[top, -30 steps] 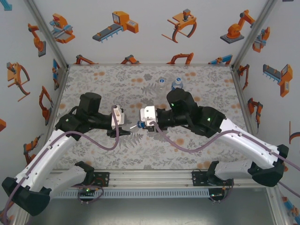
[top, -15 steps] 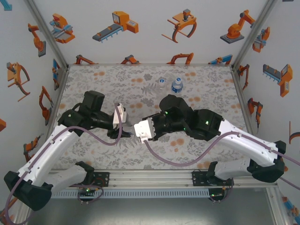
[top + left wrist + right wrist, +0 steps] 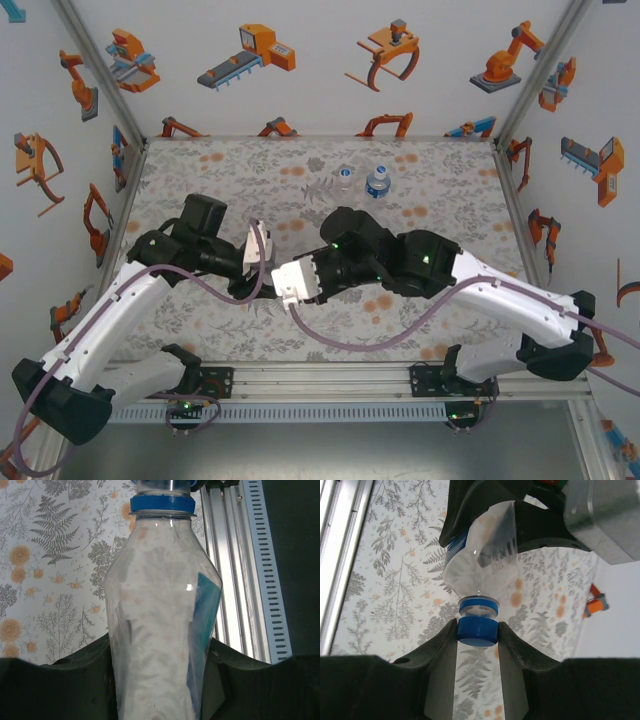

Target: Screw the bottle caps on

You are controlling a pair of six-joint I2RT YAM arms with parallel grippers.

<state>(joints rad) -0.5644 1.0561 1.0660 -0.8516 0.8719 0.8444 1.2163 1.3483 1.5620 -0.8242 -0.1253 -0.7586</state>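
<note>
Where the two arms meet in the lower middle of the overhead frame, one clear bottle (image 3: 160,630) is held between them above the bench (image 3: 200,170). The left fingers (image 3: 60,685) are clenched on the bottle's body, one dark finger pressing each side at the bottom of the left wrist frame. The bottle's neck points to the top of that frame, and a blue ring (image 3: 162,504) sits below the neck. A strip of blue label shows through the clear wall on the right side. The right fingers (image 3: 440,665) grasp the blue cap (image 3: 477,632) from both sides at the centre of the right wrist frame. The cap sits on the bottle's neck, and the body widens away toward the top of that frame. A metal rail (image 3: 235,580) runs down the right part of the left wrist frame. Two other bottles (image 3: 343,177) stand upright just beside each other in the upper middle of the overhead frame, well apart from the arms. The right one (image 3: 378,182) shows blue at its top.
</note>
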